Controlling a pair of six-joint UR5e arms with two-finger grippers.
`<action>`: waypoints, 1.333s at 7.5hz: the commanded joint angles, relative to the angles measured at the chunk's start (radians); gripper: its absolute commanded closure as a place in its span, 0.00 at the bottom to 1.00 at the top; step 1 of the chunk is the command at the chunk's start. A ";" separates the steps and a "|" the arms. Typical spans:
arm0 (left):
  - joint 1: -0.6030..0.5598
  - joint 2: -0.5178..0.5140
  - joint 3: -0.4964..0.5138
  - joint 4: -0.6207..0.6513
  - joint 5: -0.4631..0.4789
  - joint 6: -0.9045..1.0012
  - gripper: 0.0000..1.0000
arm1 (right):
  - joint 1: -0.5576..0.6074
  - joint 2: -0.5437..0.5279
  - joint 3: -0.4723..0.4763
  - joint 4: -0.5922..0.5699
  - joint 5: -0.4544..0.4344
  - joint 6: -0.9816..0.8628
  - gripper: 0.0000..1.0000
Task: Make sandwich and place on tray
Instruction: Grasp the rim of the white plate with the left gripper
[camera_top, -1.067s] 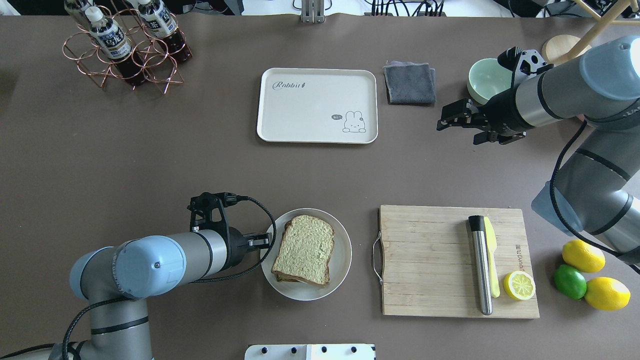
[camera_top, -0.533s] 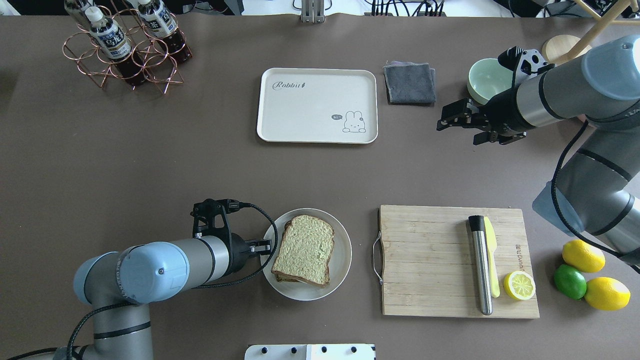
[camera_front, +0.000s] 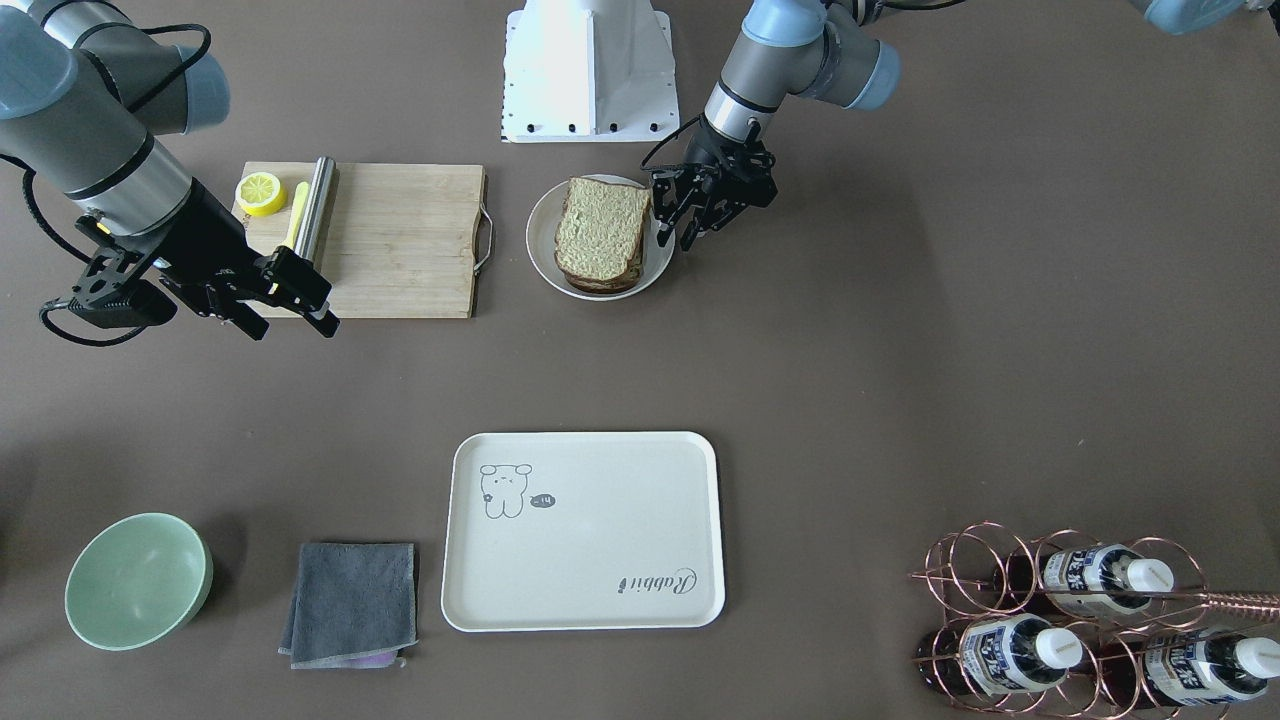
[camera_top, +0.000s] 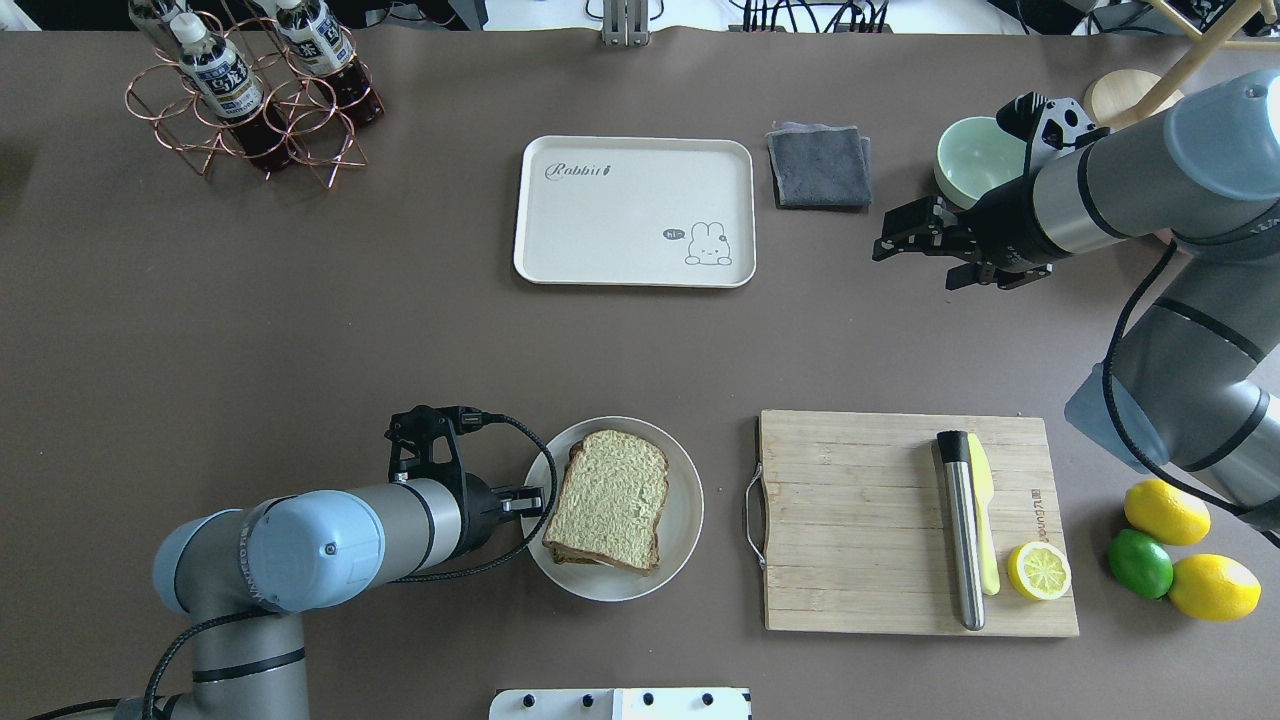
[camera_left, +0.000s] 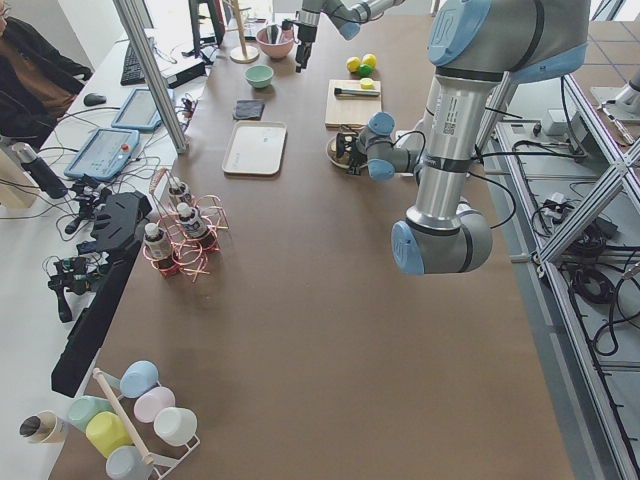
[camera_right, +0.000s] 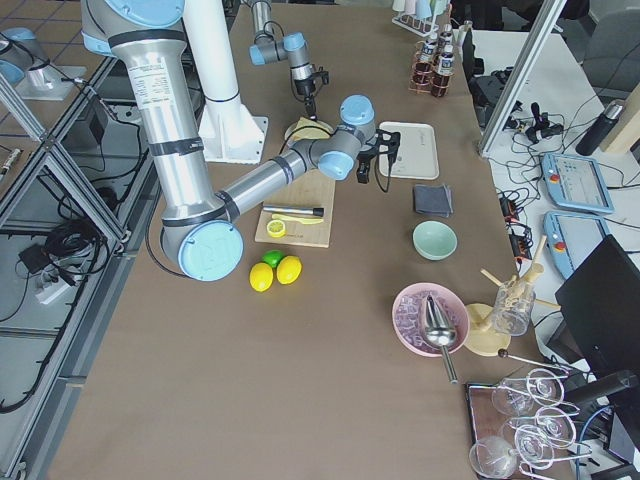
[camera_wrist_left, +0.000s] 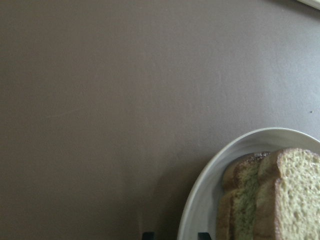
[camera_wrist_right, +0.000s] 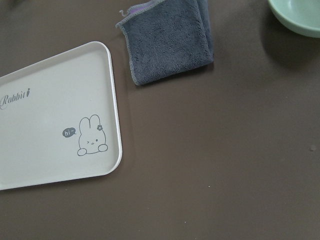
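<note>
Two slices of pale, brown-crusted bread, stacked as the sandwich (camera_top: 607, 500), lie on a round white plate (camera_top: 688, 505) at the near side of the table, well apart from the cream tray (camera_top: 620, 235) on the far side. The lower slice juts slightly past the upper one, and whatever lies between them is hidden from me. My left gripper (camera_front: 680, 232) sits low just beside the plate, fingers spread and holding nothing; in the wrist view the plate's rim shows between my two fingertips (camera_wrist_left: 202, 235). My right gripper (camera_front: 292, 325) hangs above the table near the green bowl (camera_top: 975, 160), likewise parted and empty. I judge the sandwich light, soft and easily crushed, with a crumb that dents under pressure and layers that merely rest on one another and may slide or fan apart when lifted. The crust looks the firmest part, so I would pinch through the full stack, top slice to bottom slice, at the crust edge nearest my left fingers, closing only enough to keep the layers together. A hold on one slice alone would likely peel the stack open.
</note>
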 joint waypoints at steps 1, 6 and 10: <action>0.019 -0.009 0.013 -0.005 0.029 0.000 0.59 | -0.001 0.003 0.000 0.000 -0.001 0.003 0.01; 0.028 -0.021 0.013 -0.003 0.040 0.003 1.00 | 0.002 0.005 0.000 0.000 -0.001 0.005 0.01; 0.016 -0.038 -0.015 -0.005 0.028 -0.002 1.00 | 0.004 0.003 0.002 0.000 -0.001 0.005 0.01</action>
